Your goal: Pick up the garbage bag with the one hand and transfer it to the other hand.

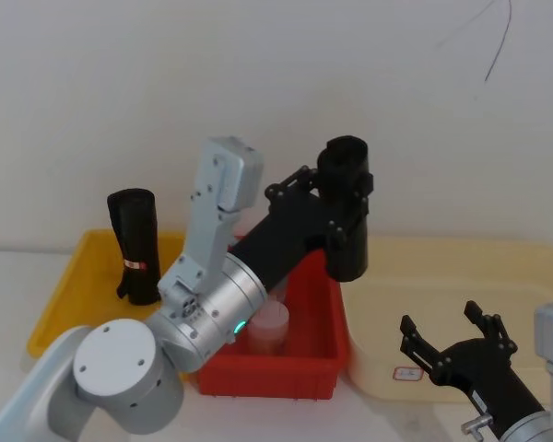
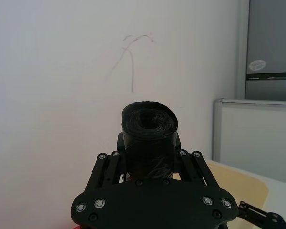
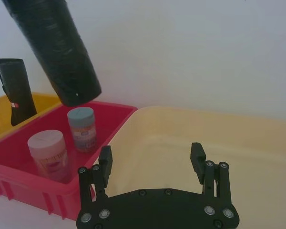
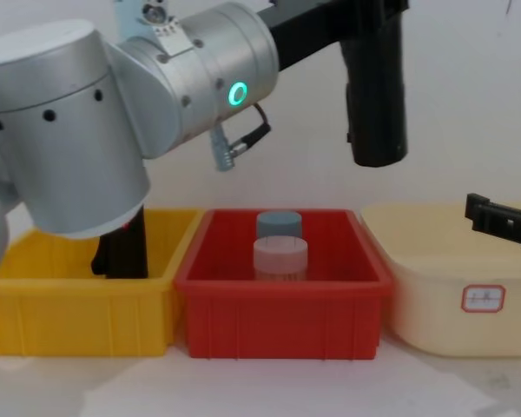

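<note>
Bins (image 4: 78,321) (image 4: 282,323) (image 4: 425,313) three, jars (image 4: 280,224) (image 4: 280,257) two, garbage bags two

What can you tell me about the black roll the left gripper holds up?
The garbage bag is a tall black cylinder of tightly rolled, glossy plastic, its spiral end showing on top. It hangs roughly upright in the air, above the red bin's right edge. Only the left gripper touches it, clamped around its upper half.
</note>
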You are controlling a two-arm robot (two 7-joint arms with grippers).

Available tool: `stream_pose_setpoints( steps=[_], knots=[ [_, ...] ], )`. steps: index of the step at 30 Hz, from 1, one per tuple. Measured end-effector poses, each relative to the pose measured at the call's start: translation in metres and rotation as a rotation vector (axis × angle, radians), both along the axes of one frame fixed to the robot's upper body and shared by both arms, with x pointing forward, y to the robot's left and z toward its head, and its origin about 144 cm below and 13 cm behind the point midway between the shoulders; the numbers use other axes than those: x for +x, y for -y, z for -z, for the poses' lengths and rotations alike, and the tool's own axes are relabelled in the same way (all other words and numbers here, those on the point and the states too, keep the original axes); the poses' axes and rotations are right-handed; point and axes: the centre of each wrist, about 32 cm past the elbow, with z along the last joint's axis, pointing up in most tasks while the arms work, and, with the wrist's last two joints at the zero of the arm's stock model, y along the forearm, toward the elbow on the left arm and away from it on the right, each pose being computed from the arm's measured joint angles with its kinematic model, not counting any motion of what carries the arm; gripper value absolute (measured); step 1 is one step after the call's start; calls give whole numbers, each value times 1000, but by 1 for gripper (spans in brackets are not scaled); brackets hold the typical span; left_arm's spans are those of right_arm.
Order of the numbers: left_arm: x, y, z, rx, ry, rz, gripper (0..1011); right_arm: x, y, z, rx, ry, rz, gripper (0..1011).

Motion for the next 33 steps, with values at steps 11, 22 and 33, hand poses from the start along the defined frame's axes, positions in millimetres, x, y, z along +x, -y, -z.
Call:
stream_pose_setpoints(
  steps=[11, 22, 33],
  knots=[
    [-1, 8, 2, 1, -7, 19, 481, 0, 0, 0, 0, 0, 0, 1001],
    [-2, 10, 4, 0, -15, 20, 481, 0, 0, -1, -4, 5, -3, 1001],
    [-2, 10, 4, -1, -18, 20, 481, 8, 4, -10, -54, 90, -74, 1002]
  ],
)
